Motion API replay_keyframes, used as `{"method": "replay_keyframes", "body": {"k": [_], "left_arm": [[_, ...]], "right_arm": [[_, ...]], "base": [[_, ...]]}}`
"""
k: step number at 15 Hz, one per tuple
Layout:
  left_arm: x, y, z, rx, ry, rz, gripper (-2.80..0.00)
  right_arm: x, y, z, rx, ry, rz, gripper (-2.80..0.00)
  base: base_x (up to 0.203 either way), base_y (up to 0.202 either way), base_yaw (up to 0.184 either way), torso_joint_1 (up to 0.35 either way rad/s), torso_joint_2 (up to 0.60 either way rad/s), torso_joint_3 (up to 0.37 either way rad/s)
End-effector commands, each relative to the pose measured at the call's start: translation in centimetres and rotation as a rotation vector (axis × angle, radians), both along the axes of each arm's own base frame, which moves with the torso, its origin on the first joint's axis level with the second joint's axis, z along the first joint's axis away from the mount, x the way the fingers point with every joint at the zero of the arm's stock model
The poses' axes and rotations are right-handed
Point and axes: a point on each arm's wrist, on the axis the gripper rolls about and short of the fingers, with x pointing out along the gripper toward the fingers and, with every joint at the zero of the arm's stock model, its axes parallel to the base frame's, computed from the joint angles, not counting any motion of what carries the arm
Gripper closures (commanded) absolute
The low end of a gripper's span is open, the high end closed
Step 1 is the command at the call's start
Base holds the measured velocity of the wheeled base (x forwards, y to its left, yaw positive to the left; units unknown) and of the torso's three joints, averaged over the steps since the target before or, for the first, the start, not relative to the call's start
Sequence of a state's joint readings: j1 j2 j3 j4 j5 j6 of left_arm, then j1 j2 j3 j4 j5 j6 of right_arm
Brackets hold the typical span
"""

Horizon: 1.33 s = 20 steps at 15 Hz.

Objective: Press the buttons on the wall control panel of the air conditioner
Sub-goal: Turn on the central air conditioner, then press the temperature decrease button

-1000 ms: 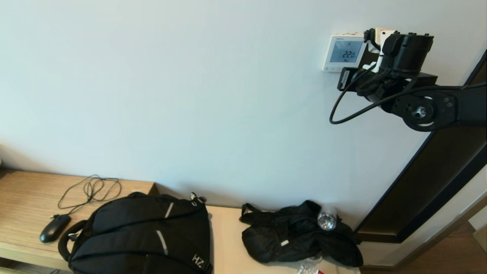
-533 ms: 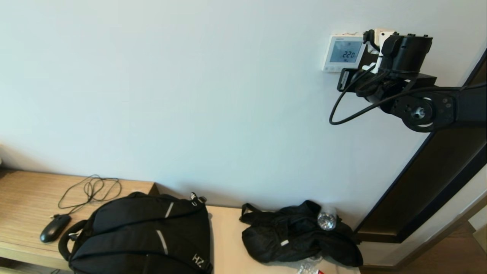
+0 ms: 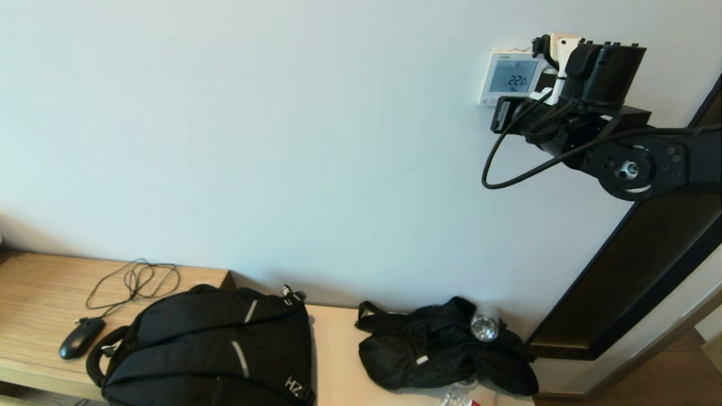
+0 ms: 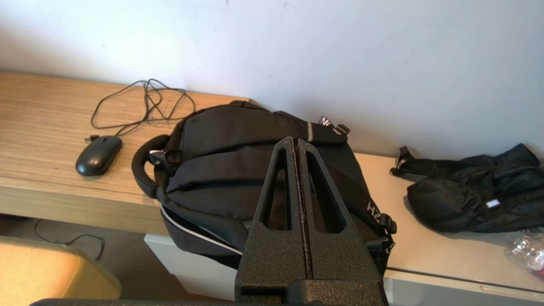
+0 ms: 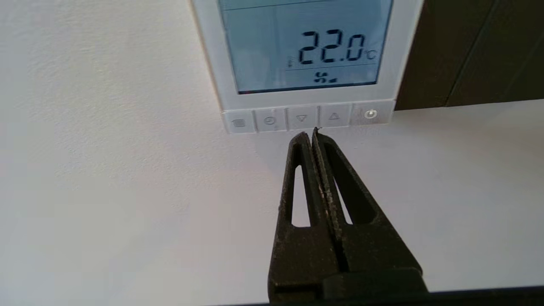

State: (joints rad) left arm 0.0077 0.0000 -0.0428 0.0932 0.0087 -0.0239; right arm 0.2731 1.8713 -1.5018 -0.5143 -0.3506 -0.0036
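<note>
The white wall control panel [image 3: 509,77] hangs high on the wall; its lit screen [image 5: 304,44] reads 22.0 °C. A row of several buttons [image 5: 307,119] runs along its lower edge. My right gripper [image 5: 311,132] is shut and empty, its tips just below the down-arrow button [image 5: 301,118] and up-arrow button [image 5: 334,116], close to the wall. In the head view the right arm [image 3: 598,113] covers the panel's right side and the fingers are hidden. My left gripper [image 4: 296,142] is shut and empty, held above a black backpack [image 4: 238,170].
A dark door frame [image 3: 637,265] runs beside the panel on the right. Below, a wooden desk [image 3: 34,304] holds a black mouse [image 3: 80,337] with its cable, the backpack [image 3: 214,349] lies across the desk and a cream-white surface, and a black bag [image 3: 440,347] with a plastic bottle [image 3: 484,326] lies on that surface.
My right arm has shifted left and slightly up along the wall, so it now covers more of the panel's lower right. The display still reads 22.0.
</note>
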Motion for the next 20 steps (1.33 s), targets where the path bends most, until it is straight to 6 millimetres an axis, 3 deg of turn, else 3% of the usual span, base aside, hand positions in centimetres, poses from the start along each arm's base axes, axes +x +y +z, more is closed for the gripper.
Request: {"method": "replay_keyframes", "body": {"k": [1,20], "left_arm": [[0.0,0.0,0.0,-0.001,0.0,0.001,0.0],[0.0,0.0,0.0,-0.001,0.0,0.001,0.0]], "right_arm": [[0.1,0.2,0.6,0.0,-0.027,0.001,0.0],[2.0,0.6,-0.6,-0.026,-0.025,-0.021,0.0]], "base": [[0.0,0.0,0.0,0.0,0.0,0.0],[0.0,0.0,0.0,0.0,0.0,0.0]]}}
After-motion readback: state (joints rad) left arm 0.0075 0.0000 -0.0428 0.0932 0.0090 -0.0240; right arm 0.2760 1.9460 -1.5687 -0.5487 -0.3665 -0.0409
